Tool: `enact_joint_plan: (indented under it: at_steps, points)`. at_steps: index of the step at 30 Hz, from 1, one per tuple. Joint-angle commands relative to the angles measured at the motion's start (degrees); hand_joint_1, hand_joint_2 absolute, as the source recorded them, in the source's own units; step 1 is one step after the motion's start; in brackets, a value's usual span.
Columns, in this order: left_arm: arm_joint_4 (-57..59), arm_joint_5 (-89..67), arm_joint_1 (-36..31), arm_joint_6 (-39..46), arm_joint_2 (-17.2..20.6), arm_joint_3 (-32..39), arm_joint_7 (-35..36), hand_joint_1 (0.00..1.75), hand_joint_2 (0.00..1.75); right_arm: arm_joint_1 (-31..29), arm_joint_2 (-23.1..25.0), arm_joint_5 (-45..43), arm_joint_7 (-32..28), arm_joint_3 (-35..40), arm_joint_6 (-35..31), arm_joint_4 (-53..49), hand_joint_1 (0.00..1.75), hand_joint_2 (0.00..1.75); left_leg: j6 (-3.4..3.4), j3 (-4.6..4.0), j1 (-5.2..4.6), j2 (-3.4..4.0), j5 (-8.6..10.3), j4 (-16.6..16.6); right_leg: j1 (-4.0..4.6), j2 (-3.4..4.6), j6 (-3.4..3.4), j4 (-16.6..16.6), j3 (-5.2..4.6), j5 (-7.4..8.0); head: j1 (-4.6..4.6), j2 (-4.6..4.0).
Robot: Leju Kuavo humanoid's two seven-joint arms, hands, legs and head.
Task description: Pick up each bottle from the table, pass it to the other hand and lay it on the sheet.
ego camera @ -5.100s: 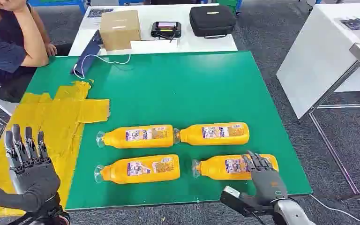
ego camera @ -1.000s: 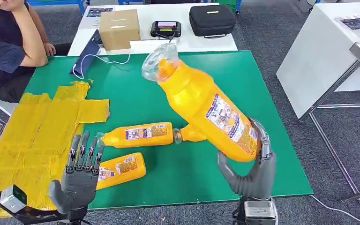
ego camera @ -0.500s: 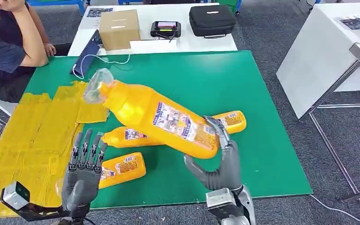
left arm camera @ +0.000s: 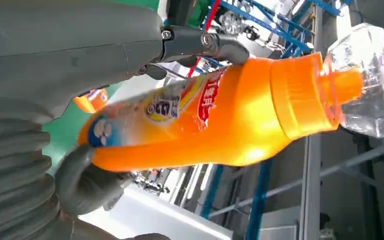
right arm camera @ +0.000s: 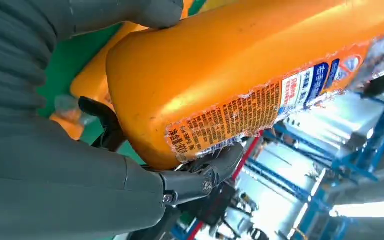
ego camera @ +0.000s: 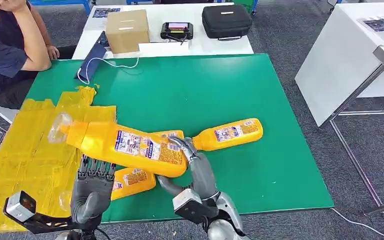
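My right hand (ego camera: 197, 172) grips the base of an orange bottle (ego camera: 125, 145) and holds it nearly level above the table, its clear cap over the yellow sheet (ego camera: 30, 150). The right wrist view shows that hand (right arm camera: 55, 175) wrapped round the bottle's base (right arm camera: 240, 65). My left hand (ego camera: 92, 187) stands under the bottle's shoulder with fingers straight up; in its wrist view the fingers lie along the bottle (left arm camera: 230, 115). Three more orange bottles lie on the green table (ego camera: 205, 90): one at the right (ego camera: 227, 134), one half hidden (ego camera: 172, 134), one by my left hand (ego camera: 135, 180).
A person (ego camera: 5, 45) sits at the table's far left corner. Beyond the green table stand a cardboard box (ego camera: 126, 30), a small device (ego camera: 177, 31) and a black case (ego camera: 226, 21). A white table (ego camera: 345, 55) stands to the right.
My right hand has lifted the bottle off the table and swung it leftward, bringing it over my left hand. The left hand has moved in under the bottle.
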Motion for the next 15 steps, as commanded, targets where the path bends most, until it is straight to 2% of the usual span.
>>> enact_joint_plan:
  at_steps: [1,4,10,15]
  points:
    - [0.3,-2.9,-1.3,1.0,2.1,-3.6,-1.0,0.0,1.75,-5.0,0.4,0.5,1.1,5.9,2.6,10.1,1.75,1.75,-0.04,0.19,0.08,-0.04,-0.04,-0.1,0.03,0.35,-0.09,-0.1,0.17,0.0,0.02,0.0]
    - [1.1,-3.3,-1.8,1.5,2.2,-3.6,-1.2,0.0,1.75,-5.3,0.6,1.2,0.7,8.0,3.1,11.6,1.75,1.75,-0.06,0.3,0.08,-0.1,-0.06,-0.1,0.02,0.43,-0.12,-0.1,0.28,-0.03,0.02,0.0]
    - [1.1,-3.3,-1.8,1.5,2.2,-3.6,-1.2,0.0,1.75,-5.3,0.6,1.2,0.7,8.0,3.1,11.6,1.75,1.75,-0.03,0.14,0.03,-0.09,-0.01,-0.1,0.0,0.19,-0.06,-0.1,0.12,-0.02,0.02,0.0]
    - [1.1,-3.3,-1.8,1.5,2.2,-3.6,-1.2,0.0,1.75,-5.3,0.6,1.2,0.7,8.0,3.1,11.6,1.75,1.75,-0.05,0.24,0.07,-0.19,-0.07,0.0,0.01,0.34,-0.11,-0.1,0.25,-0.06,0.02,0.0]
